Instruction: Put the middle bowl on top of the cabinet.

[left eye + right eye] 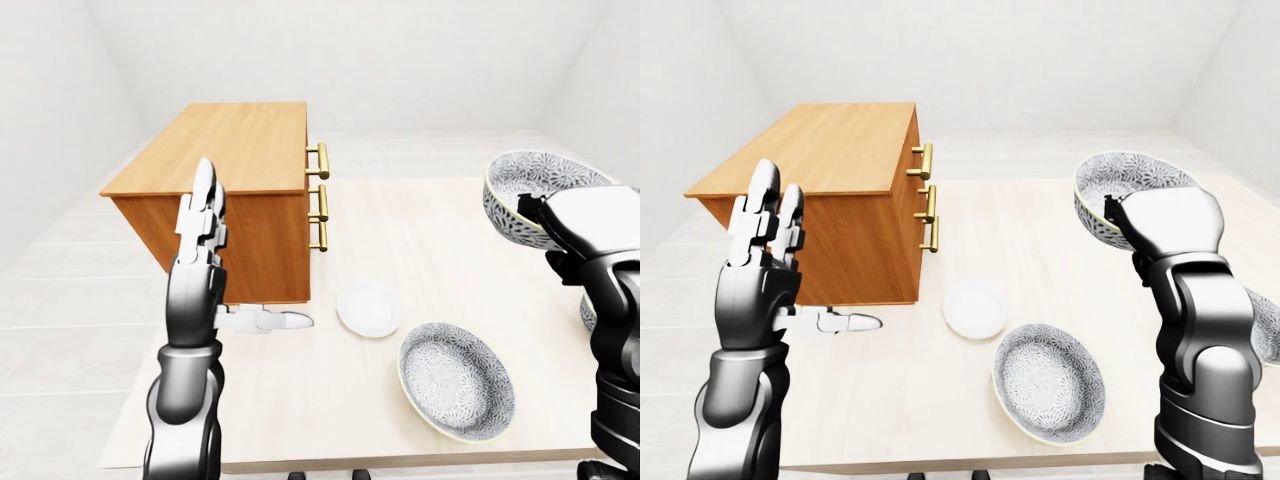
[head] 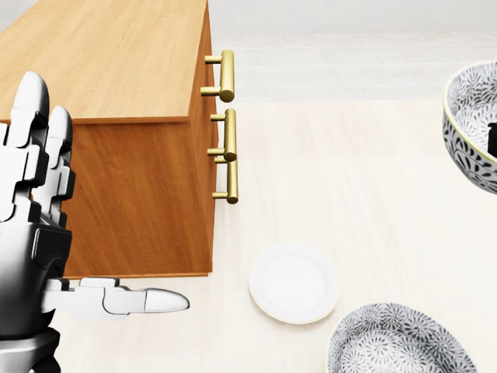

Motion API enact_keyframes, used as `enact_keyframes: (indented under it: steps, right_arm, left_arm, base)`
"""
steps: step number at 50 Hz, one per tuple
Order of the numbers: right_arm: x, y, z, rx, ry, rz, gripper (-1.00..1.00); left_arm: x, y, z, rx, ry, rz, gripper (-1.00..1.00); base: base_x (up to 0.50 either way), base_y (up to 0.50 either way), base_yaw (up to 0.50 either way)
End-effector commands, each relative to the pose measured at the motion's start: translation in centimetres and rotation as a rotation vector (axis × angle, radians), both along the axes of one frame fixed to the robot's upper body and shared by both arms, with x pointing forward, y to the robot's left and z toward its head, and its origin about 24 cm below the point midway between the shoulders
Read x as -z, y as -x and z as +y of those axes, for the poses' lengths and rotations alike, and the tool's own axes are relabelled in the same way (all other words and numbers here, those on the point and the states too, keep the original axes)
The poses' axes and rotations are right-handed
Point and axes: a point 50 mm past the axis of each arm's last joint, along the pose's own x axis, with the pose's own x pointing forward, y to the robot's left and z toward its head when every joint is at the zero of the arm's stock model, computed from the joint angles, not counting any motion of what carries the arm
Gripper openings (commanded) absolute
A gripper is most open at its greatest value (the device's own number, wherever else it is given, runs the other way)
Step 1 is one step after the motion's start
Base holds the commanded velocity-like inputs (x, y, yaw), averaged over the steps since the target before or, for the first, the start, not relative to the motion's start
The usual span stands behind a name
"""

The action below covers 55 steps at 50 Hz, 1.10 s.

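Right hand (image 1: 1165, 225) is clamped on the rim of a patterned bowl (image 1: 1125, 178), holding it tilted in the air above the table (image 1: 1040, 245), at the right of the right-eye view and well apart from the cabinet (image 1: 820, 145). Left hand (image 1: 760, 275) is open, fingers straight up and thumb pointing right, just beside the cabinet's wooden side. On the table lie a white plate (image 1: 974, 309) near the cabinet's lower corner and a second bowl (image 1: 1048, 383) close to the near edge.
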Motion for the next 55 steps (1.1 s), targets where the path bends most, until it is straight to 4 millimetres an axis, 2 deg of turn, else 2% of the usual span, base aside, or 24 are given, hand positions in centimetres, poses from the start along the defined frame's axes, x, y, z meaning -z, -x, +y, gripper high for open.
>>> enact_keyframes:
  steps: [1, 15, 31, 46, 55]
  right_arm:
    - [-1.3, -1.1, 0.7, -0.003, 0.043, -0.022, -1.0]
    - [-2.1, -2.6, 2.0, -0.027, 0.063, -0.006, -1.0]
    - [-3.2, -3.3, 2.7, -0.06, 0.049, -0.024, -1.0]
    - [-5.5, -4.6, 4.8, -0.128, 0.042, -0.044, -1.0]
    - [-6.5, -4.9, 5.3, -0.164, 0.014, -0.051, -1.0]
  left_arm:
    - [0.5, -0.1, -0.3, 0.016, 0.0, 0.027, 1.0]
    - [0.3, 0.0, -0.3, 0.024, 0.009, 0.014, 1.0]
    - [-0.3, 0.6, -1.0, 0.07, -0.012, -0.009, 1.0]
    - [0.0, 0.4, -0.9, 0.07, -0.006, 0.006, 1.0]
    - [-0.3, 0.4, -0.4, 0.042, 0.007, -0.015, 1.0]
  base:
    - [0.0, 0.0, 0.0]
    - [0.0, 0.0, 0.0]
    - [0.0, 0.0, 0.0]
    - [0.0, 0.0, 0.0]
    - [0.0, 0.0, 0.0]
